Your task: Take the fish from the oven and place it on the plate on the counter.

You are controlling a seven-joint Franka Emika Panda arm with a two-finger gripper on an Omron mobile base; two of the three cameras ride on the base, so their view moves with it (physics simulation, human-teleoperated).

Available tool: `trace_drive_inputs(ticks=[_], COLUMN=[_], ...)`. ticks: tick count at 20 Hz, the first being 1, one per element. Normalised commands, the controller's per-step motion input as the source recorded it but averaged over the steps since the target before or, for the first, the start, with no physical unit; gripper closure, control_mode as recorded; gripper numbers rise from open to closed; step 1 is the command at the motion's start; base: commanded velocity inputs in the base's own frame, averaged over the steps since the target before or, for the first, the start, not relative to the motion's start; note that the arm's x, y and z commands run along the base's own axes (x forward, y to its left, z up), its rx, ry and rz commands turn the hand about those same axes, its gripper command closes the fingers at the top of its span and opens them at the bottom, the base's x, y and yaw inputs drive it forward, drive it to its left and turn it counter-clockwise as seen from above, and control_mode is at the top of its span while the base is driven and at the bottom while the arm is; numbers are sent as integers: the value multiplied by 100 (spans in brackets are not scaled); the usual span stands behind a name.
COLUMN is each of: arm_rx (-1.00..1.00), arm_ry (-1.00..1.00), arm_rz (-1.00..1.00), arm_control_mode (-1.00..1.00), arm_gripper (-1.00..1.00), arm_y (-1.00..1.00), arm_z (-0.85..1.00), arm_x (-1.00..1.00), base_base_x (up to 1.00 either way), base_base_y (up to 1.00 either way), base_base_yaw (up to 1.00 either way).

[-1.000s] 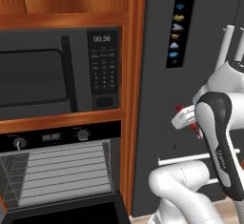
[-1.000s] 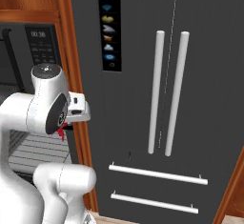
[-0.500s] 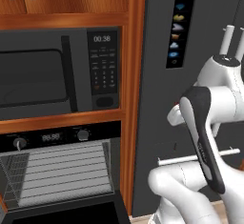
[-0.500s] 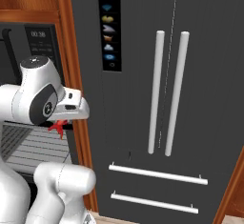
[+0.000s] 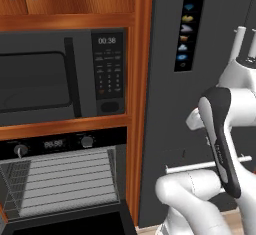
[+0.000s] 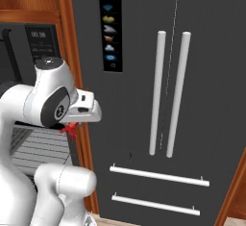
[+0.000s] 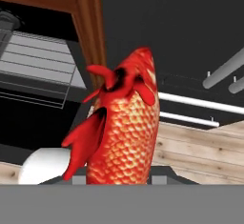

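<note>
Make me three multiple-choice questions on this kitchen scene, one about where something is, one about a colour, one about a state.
1. Where is the fish?
A. on the oven rack
B. held in the gripper
C. on the floor

2. What colour is the fish?
A. red-orange
B. blue
C. silver

3. What state is the oven door in?
A. shut
B. open
C. removed

Answers: 1 B, the hand view has the fish rising from between the fingers. 2 A, its scales are red-orange. 3 B, the wire racks are exposed and the door hangs down in front.
</note>
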Motion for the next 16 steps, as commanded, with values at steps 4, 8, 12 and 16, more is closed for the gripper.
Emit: trace_drive_inputs(ticks=[4, 8, 12, 16], arm_rx=[2, 0, 0, 0], arm_ry=[0, 0, 0, 0], arm_rz=[0, 0, 0, 0], arm_control_mode=[100, 100, 100, 100], arm_gripper=[100, 100, 100, 100], arm_y=[-23, 0, 0, 0], arm_z=[0, 0, 0, 0], arm_x=[0, 0, 0, 0], base_base_x=[-1, -10, -1, 5], base_base_y=[-71, -100, -100, -100], base_base_yaw=[0, 0, 0, 3])
